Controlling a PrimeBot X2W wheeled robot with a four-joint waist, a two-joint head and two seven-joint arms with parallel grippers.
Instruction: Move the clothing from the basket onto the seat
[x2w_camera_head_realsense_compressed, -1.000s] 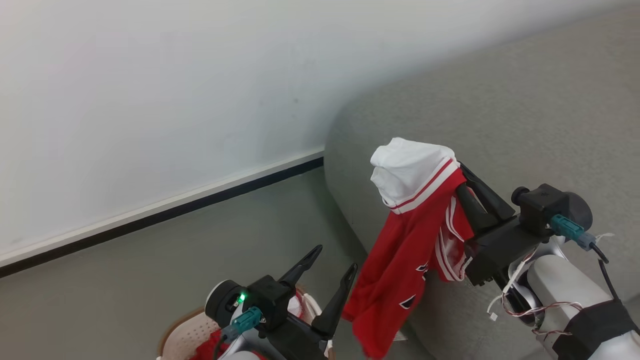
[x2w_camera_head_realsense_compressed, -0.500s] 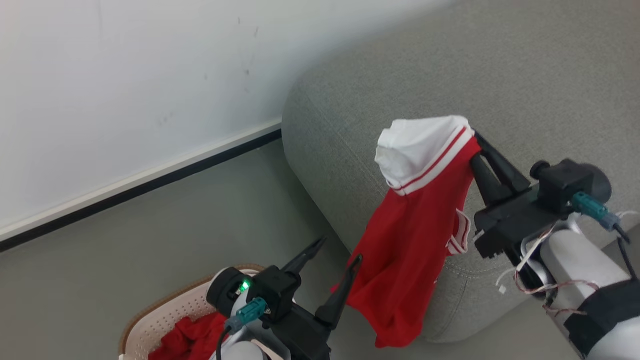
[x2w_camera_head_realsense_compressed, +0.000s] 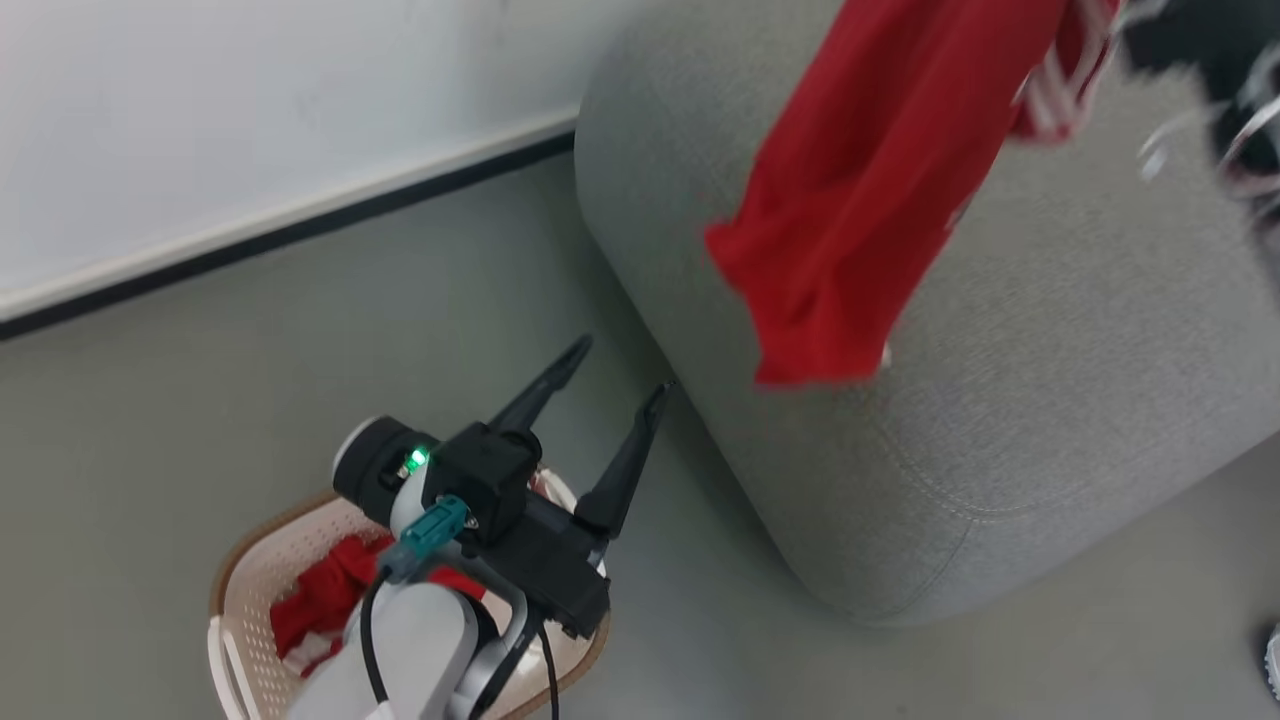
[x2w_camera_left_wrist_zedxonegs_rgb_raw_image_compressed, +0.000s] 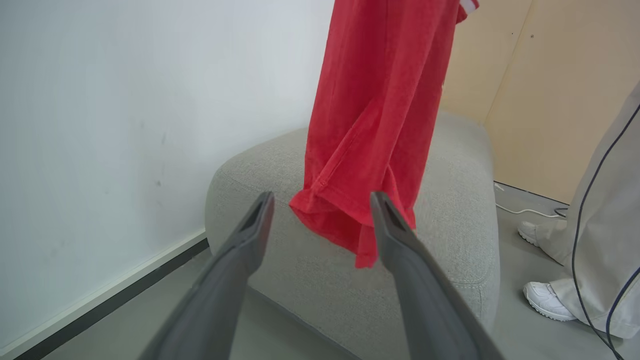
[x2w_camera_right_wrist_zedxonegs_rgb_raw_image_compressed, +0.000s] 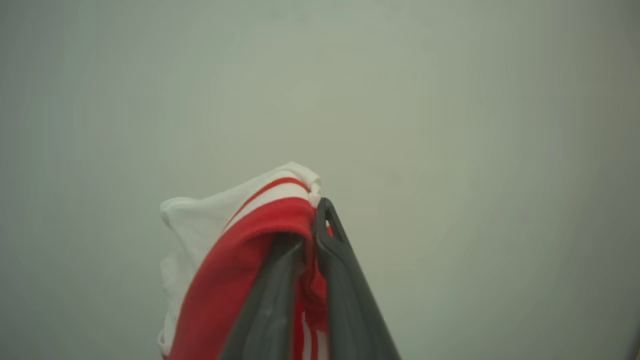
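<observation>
While the right hand (x2w_camera_right_wrist_zedxonegs_rgb_raw_image_compressed: 307, 222) clamps a red garment (x2w_camera_head_realsense_compressed: 860, 200) between almost-closed fingers, the piece hangs down in the air over the seat (x2w_camera_head_realsense_compressed: 1050, 420). Right wrist view: a white panel with red-and-white striped trim is bunched at the fingertips, and red cloth drapes down the left side of the fingers. The background there is plain blurry grey. In the head view the garment is motion-blurred, with its lower hem over the seat's top near the front rounded corner. Whether the hem touches the upholstery can't be told.

The left hand (x2w_camera_head_realsense_compressed: 620, 367) is wide open and empty, its fingers spread. It hovers above the basket (x2w_camera_head_realsense_compressed: 232, 575) and points toward the seat's corner. In the left wrist view the hanging hem shows between the two fingers but farther off, not touching them.

The basket sits on the grey floor (x2w_camera_head_realsense_compressed: 200, 400), near the seat's corner and to its left, and the left arm covers part of it. More red clothing (x2w_camera_head_realsense_compressed: 320, 600) with a bit of white lies inside. A white wall (x2w_camera_head_realsense_compressed: 200, 120) with a dark baseboard runs behind.

At the right of the left wrist view are a person's pale trouser leg (x2w_camera_left_wrist_zedxonegs_rgb_raw_image_compressed: 600, 225) and white shoes (x2w_camera_left_wrist_zedxonegs_rgb_raw_image_compressed: 547, 300), standing on the floor beside the seat. A beige panel (x2w_camera_left_wrist_zedxonegs_rgb_raw_image_compressed: 550, 90) is behind, and a white cord (x2w_camera_left_wrist_zedxonegs_rgb_raw_image_compressed: 525, 210) lies on the floor.
</observation>
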